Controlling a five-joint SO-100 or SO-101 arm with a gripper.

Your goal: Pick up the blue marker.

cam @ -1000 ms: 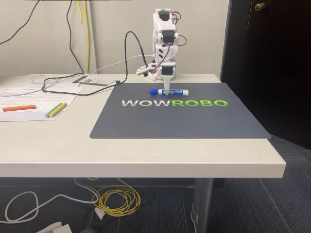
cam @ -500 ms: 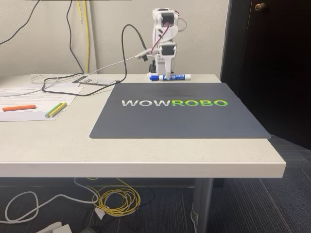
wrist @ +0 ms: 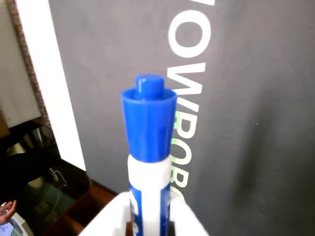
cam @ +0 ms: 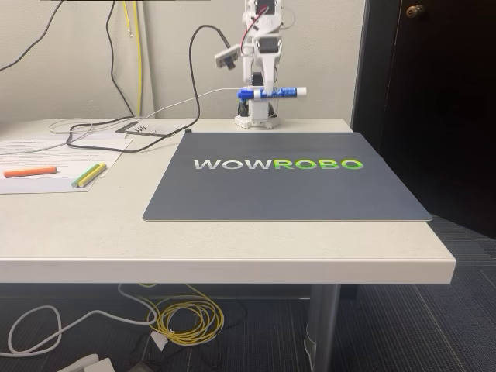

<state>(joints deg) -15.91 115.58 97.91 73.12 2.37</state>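
Blue marker (cam: 272,92) now raised off mat, level, cap seemingly leftward in tool (cam: 262,94).

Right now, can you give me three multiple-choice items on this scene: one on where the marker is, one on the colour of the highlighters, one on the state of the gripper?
1. Where is the marker?
A. Flat on the mat
B. In the air above the mat's far edge
C. On the papers

2. What colours are the highlighters on the papers at left in the fixed view?
A. One orange, two yellow-green
B. Three pink
C. One blue, one red

3. What is the state of the gripper?
A. Open, nothing in it
B. Shut on a cable
C. Shut on the marker

Answers:
1. B, the marker hangs level, clear of the table.
2. A, those colours show on the papers.
3. C, the wrist view shows white fingers on both sides of the barrel.
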